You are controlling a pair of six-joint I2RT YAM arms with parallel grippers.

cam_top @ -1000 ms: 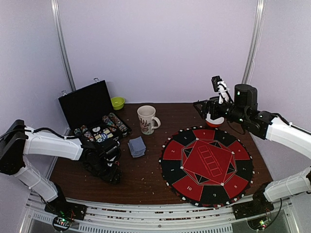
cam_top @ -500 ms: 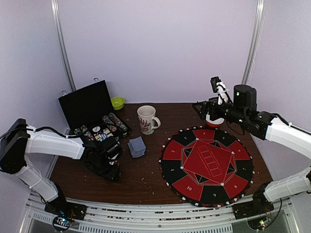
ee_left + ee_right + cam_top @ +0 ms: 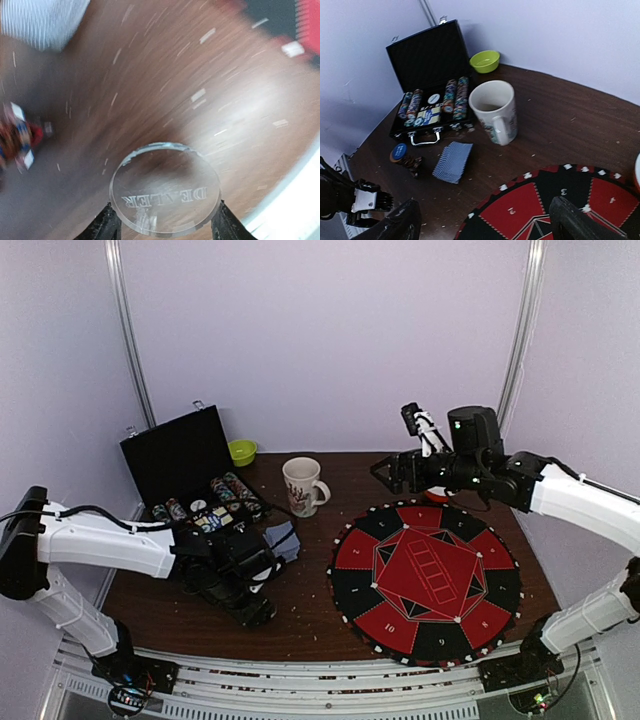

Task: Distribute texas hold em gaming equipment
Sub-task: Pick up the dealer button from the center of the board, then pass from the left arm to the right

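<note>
Overhead, the left gripper hung over bare wood, in front and to the right of the open black chip case. The right gripper hovered far to the case's right.

Left wrist: the jaws clasped a clear round disc engraved DEALER.

Right wrist: the jaws stood wide apart and held nothing. A grey-blue card deck lay just in front of the case.

Clear DEALER disc gripped between jaws, lettering mirrored.

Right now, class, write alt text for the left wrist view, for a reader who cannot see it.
A clear round disc engraved DEALER is gripped by the left gripper against a blurred brown table. A corner of the red and black mat shows top right.
</note>
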